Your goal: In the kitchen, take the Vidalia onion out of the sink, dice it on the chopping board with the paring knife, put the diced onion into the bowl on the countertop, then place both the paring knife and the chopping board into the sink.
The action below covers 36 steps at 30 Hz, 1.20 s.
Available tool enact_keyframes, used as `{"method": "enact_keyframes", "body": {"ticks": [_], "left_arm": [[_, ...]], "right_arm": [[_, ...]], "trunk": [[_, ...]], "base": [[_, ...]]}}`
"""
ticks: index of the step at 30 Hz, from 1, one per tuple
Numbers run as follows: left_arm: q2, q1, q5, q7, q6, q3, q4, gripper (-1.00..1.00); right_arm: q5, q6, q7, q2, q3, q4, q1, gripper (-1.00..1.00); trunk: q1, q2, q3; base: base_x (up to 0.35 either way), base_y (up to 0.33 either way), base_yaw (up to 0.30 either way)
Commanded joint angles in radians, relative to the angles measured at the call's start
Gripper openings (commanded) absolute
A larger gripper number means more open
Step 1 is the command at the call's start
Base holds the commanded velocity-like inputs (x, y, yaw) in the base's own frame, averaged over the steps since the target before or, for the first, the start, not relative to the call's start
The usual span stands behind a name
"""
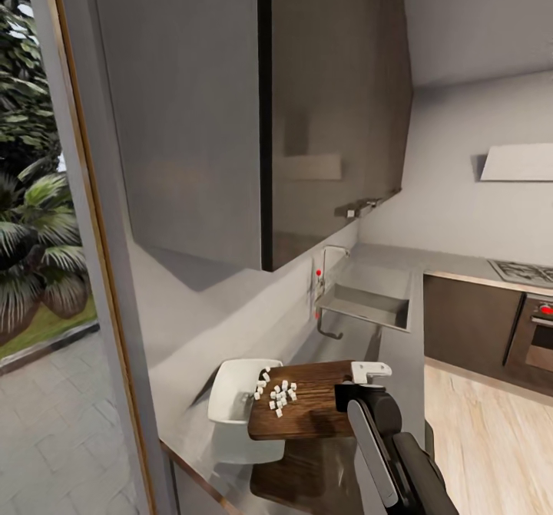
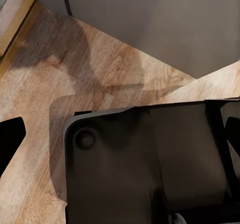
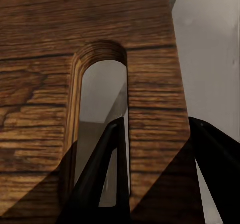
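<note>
Right gripper [image 1: 367, 381], at the head view's lower edge, clamps the near end of the chopping board [image 1: 307, 407], held lifted above the countertop [image 1: 399, 338], its far end over the bowl [image 1: 234, 400]. Tiny white cubes of Vidalia onion [image 1: 278, 394] lie on the board's far half, some at the bowl's rim. Beyond, open worktop runs to the sink [image 1: 369, 304] and its tap [image 1: 326, 265].

Left wrist view: dark robot body over a wooden floor [image 2: 75, 83]; whether the left gripper is released or clenched cannot be told.

Right wrist view: grained brown board [image 3: 150, 58] with a rounded slot, one dark finger [image 3: 107, 174] passing through the slot.
</note>
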Motion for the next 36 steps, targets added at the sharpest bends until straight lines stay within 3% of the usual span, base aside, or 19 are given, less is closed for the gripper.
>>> {"method": "enact_keyframes", "body": {"ticks": [1,7,13,36], "left_arm": [[0.001,0.0,0.011,-0.002,-0.002,-0.003,-0.001,1.0],[0.001,0.0,0.011,-0.002,-0.002,-0.003,-0.001,1.0],[0.001,0.0,0.011,-0.002,-0.002,-0.004,-0.001,1.0],[0.001,0.0,0.011,0.001,0.0,-0.003,0.001,1.0]], "right_arm": [[-0.01,0.002,-0.01,0.0,0.001,0.0,0.0,-1.0],[-0.01,0.002,-0.01,0.001,0.002,0.0,-0.001,-1.0],[-0.011,0.003,-0.01,0.02,0.002,0.0,-0.001,-1.0],[-0.009,0.003,-0.01,0.021,0.001,-0.007,-0.001,-1.0]], "trunk": [[0.0,0.0,0.001],[0.0,0.0,0.008],[0.0,0.0,0.015],[0.0,0.0,0.041]], "base": [[0.0,0.0,0.0],[0.0,0.0,0.0],[0.0,0.0,0.0],[0.0,0.0,0.0]]}}
